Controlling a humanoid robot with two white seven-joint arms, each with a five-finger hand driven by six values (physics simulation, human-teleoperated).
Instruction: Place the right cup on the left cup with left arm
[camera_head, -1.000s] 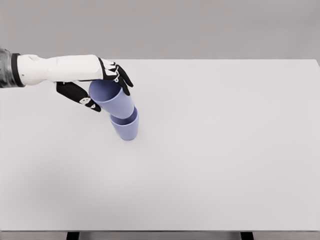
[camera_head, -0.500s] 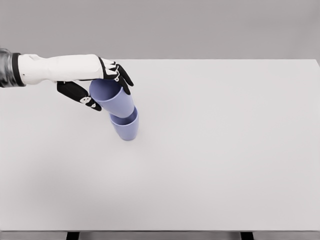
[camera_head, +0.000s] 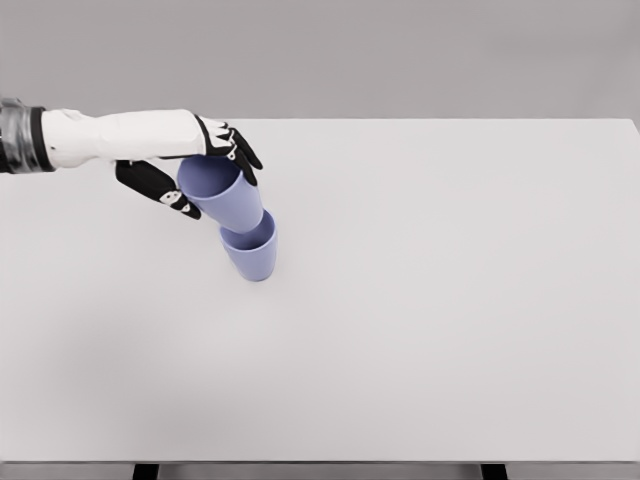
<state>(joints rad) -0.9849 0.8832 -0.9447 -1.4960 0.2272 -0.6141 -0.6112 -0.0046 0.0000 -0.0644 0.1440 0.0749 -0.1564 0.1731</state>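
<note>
Two lavender-blue cups are at the white table, one held tilted above the other. The lower cup stands on the table left of the middle. The upper cup is held with its base just at the lower one's mouth and leans up and to the left, with its open rim facing my left hand. That hand reaches in from the left edge. Its black fingers curve over the far side of the upper cup's rim and its thumb lies on the near side, so the fingers still wrap the cup. My right arm is out of view.
The table's front edge runs along the bottom of the view, with two dark legs below it. Its far edge meets a plain grey wall.
The left hand has drawn slightly to the left, and the upper cup has shifted a little left with it. The lower cup has stayed put.
</note>
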